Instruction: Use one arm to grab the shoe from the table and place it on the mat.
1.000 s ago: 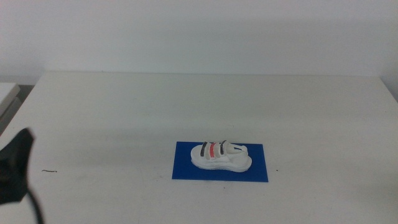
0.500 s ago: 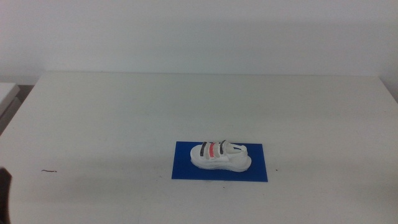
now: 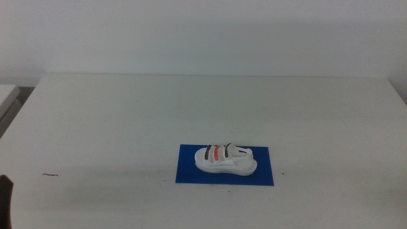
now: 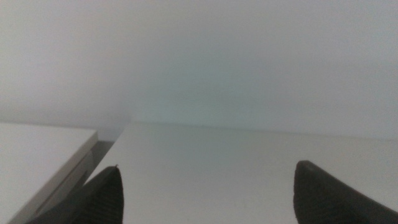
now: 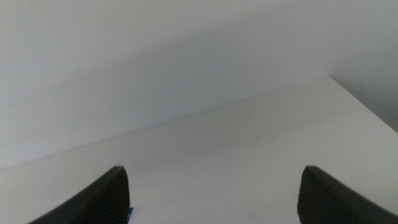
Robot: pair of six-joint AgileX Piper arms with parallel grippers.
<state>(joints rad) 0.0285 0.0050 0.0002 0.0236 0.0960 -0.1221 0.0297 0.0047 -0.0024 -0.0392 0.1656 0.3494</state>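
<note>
The white shoe [image 3: 224,159], with dark and red striped straps, lies on the blue mat [image 3: 191,172] at the front middle of the white table [image 3: 191,108]. Nothing touches it. A dark bit of the left arm [image 3: 5,200] shows at the bottom left edge of the middle view. My left gripper [image 4: 208,193] is open and empty, its jaws wide apart over bare table. My right gripper [image 5: 211,196] is open and empty too, out of the middle view; a sliver of the mat [image 5: 130,213] shows by one jaw.
A small dark mark [image 3: 51,175] lies on the table at the front left. A second white surface [image 4: 37,155] stands beside the table's left edge, with a gap between them.
The left arm has drawn back to the left and down, from a large dark shape at the picture's left edge to a sliver at the bottom left corner. The shoe and mat have not moved.
</note>
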